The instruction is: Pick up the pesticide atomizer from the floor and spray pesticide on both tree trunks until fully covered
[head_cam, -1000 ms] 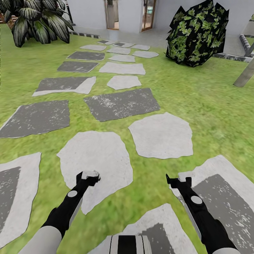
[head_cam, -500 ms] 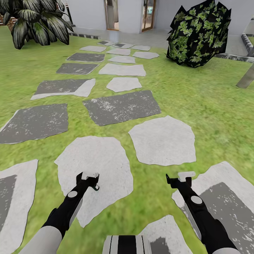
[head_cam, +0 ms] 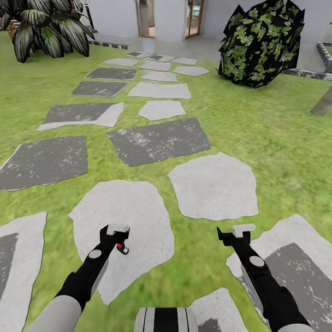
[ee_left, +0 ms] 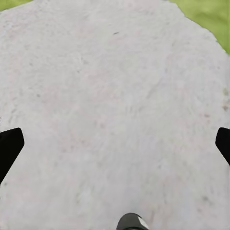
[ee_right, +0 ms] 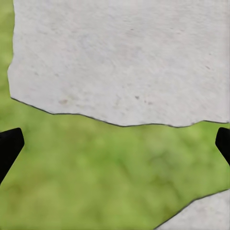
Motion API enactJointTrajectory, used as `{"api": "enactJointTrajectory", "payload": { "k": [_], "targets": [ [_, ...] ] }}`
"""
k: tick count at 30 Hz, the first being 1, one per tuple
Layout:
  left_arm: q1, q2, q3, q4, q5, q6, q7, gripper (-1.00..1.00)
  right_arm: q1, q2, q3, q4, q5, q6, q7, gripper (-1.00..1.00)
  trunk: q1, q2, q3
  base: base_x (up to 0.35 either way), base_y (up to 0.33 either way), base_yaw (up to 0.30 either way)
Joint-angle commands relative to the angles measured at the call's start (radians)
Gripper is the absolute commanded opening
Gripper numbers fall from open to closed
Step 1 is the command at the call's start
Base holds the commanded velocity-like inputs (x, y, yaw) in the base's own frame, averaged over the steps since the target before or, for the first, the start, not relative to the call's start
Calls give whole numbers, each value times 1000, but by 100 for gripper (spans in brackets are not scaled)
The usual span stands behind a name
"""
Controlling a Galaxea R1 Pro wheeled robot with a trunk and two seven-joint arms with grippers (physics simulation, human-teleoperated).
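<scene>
Just above a pale paving stone (head_cam: 138, 207), left end effector (head_cam: 115, 229) hanging released, its two dark fingertips (ee_left: 10, 143) wide apart in the left wrist view with nothing between them. Over the seam of grass and another pale slab (head_cam: 286, 235), right end effector (head_cam: 234, 232) likewise spread and empty. Held low, forward and level, probably as a travelling pose, ready to drop onto something on the floor (head_cam: 276, 152). Directly under the left end effector, lying on the stone, a small red-and-dark object (head_cam: 121, 248): possibly the pesticide atomizer, though too small to say for sure. Farther out, a path of grey and pale stones running toward the white house (head_cam: 168, 18); a jagged dark green foliage mass (head_cam: 260, 41) on the lawn to the right; at the right edge, a leaning beige-grey tree trunk (head_cam: 323, 105), well apart from both arms; a striped palm (head_cam: 46, 27) at the far left. No pesticide cloud visible anywhere. Compared with a second ago: near stones lower in the head view and the trunk closer to the frame edge, so a camera shift rather than moved things; arms in the same pose; red object newly visible below the left end effector.
</scene>
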Motion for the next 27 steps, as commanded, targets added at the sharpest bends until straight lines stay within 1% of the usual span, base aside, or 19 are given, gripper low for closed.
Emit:
{"api": "enactJointTrajectory", "payload": {
  "k": [1, 6, 18, 27],
  "targets": [
    [0, 0, 0, 0, 0, 0, 1, 100, 0, 0, 0, 0, 0, 0, 0, 100, 0, 0, 0, 4, 0, 0],
    [0, -1, 0, 0, 0, -3, 2, 100, 0, -2, 0, 2, 2, 0, 0, 100, 0, 0, 0, -24, -14, 0],
    [0, -1, -1, 0, 0, -3, 3, 100, 0, -5, 0, 2, 2, 0, 1, 100, 0, 0, 0, -196, -135, 0],
    [1, -1, -1, -3, 1, -4, -8, 100, 0, -2, 0, 0, -1, 1, 1, 100, 0, 0, 0, -30, -20, 0]
  ]
}}
